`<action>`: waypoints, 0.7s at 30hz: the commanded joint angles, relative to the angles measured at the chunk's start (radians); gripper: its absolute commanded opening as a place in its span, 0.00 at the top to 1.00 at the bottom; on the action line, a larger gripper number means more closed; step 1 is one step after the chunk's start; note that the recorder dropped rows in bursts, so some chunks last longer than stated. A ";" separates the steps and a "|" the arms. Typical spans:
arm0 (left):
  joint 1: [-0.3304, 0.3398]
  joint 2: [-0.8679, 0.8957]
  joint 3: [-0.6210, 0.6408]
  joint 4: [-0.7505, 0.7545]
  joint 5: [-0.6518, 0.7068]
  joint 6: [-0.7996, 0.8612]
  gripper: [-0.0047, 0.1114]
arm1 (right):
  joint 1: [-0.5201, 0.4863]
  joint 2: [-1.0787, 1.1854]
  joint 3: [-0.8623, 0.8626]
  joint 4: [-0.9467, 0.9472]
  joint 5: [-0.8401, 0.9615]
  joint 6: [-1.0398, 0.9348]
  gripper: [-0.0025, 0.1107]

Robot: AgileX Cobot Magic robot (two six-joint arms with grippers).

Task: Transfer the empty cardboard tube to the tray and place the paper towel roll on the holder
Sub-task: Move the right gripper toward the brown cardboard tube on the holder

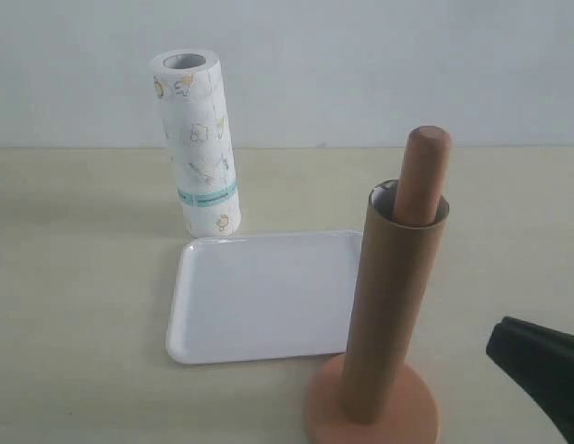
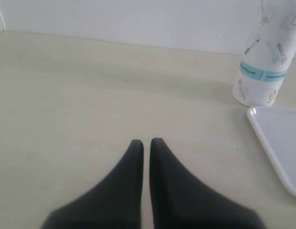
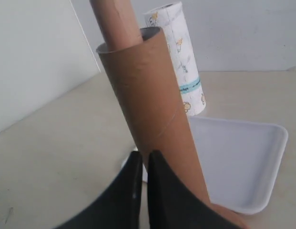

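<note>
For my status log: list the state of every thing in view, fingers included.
empty cardboard tube: upright, sleeved over the holder's post.
holder: standing, post top poking out of the tube.
tray: lying flat, nothing on it.
paper towel roll: standing on end just beyond the tray's far corner.
left fingers: shut, empty.
right fingers: shut, empty, close to the tube.

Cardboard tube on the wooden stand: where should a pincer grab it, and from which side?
The cardboard tube stands sleeved over the holder's post, so it has to lift straight up. It is probably best to squeeze its upper half across the round wall, coming in from the side. The right pincer is nearest, though shut.
</note>
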 commanded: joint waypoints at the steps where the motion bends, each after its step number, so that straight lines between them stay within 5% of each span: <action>1: 0.002 -0.004 0.003 0.000 -0.002 0.003 0.92 | -0.006 0.002 0.004 -0.004 -0.036 -0.089 0.94; 21: 0.002 -0.004 0.003 0.000 -0.002 0.003 0.92 | -0.006 0.004 0.005 0.074 -0.197 -0.214 0.94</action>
